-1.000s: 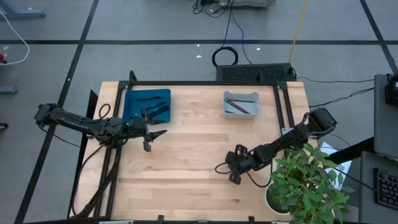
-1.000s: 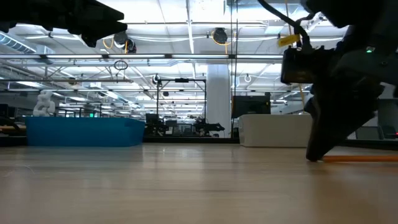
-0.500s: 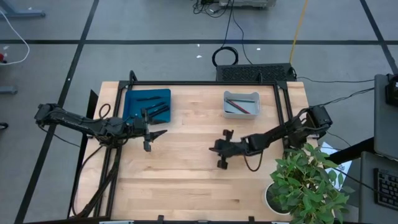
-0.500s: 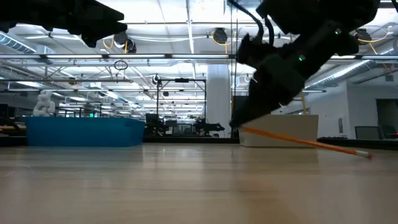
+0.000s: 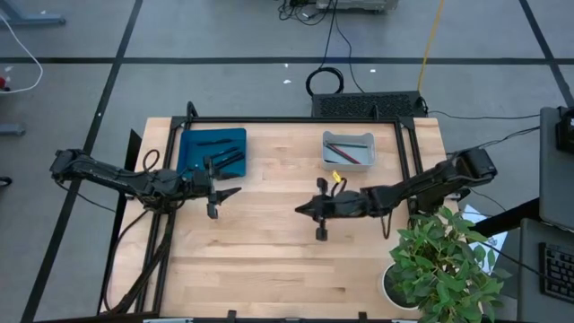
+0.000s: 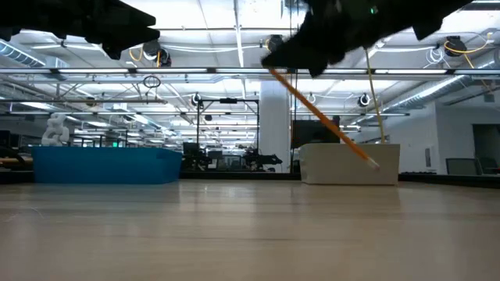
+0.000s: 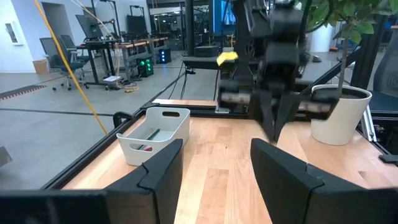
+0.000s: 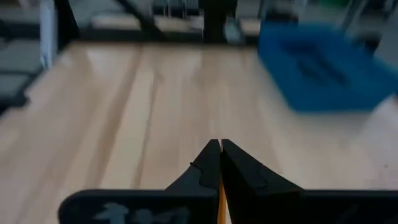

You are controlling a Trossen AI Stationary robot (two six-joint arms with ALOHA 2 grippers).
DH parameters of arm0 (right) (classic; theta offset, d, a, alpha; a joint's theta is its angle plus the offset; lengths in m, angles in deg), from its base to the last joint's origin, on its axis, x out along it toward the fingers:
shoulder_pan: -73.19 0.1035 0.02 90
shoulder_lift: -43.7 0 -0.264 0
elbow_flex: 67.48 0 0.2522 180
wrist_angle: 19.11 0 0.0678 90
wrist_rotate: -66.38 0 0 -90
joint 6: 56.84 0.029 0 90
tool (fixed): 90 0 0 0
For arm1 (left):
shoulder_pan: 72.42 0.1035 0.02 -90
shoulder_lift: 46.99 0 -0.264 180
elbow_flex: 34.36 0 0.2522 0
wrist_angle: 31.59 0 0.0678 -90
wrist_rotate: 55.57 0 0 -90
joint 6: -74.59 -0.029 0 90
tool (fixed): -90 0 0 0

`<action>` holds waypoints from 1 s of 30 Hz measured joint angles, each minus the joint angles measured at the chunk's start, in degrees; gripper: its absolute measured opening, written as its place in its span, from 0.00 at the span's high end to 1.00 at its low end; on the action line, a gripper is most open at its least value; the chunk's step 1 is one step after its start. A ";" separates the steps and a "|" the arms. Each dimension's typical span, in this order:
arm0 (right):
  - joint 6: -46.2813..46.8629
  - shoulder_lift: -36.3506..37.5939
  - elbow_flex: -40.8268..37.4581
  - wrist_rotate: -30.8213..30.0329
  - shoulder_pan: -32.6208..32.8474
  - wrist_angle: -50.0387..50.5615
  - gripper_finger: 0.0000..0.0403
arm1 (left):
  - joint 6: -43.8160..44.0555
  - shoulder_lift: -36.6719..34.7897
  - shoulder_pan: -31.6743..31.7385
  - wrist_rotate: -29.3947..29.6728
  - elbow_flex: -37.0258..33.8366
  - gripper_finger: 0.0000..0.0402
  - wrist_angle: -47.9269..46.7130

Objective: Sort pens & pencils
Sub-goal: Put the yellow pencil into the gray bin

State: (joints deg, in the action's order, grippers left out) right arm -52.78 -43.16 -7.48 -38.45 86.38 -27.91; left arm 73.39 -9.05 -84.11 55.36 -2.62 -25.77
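Right gripper (image 5: 303, 209) jaws clamped on orange pencil (image 6: 320, 119), lifted above table (image 5: 269, 260).

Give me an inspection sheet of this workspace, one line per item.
Surface: wooden table, bare in the middle.
Job's things: orange pencil held tilted above the table; dark pens in the blue tray; pencils in the white bin.
Clutter: potted plant at the table's right corner.
Grippers: right tool shut on the orange pencil, near table centre; left tool open, waiting beside the blue tray.
Cables: black cables coiled on the floor behind the table.
Surroundings: workshop with desks and chairs; nobody seen.
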 joint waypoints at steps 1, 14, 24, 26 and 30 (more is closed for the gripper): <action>-1.23 0.49 0.00 -0.02 0.00 -1.82 1.00 | 0.01 0.00 0.00 0.00 0.00 0.52 0.00; -11.22 0.88 -0.71 7.61 -3.29 -27.12 1.00 | -0.33 4.84 0.02 -4.99 0.00 0.52 8.40; -9.31 0.88 -2.62 10.73 -7.70 -37.99 1.00 | -7.90 21.44 0.04 -4.11 0.00 0.52 34.10; -9.24 0.95 -3.06 11.00 -7.99 -38.33 1.00 | -7.72 22.61 0.04 -4.11 0.00 0.52 35.78; -8.66 0.86 -4.04 11.10 -8.00 -38.68 1.00 | -7.75 23.30 0.04 -4.10 0.00 0.52 35.54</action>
State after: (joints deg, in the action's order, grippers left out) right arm -61.44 -42.30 -11.52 -27.35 78.38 -66.59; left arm 65.64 14.25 -84.06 51.25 -2.62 9.76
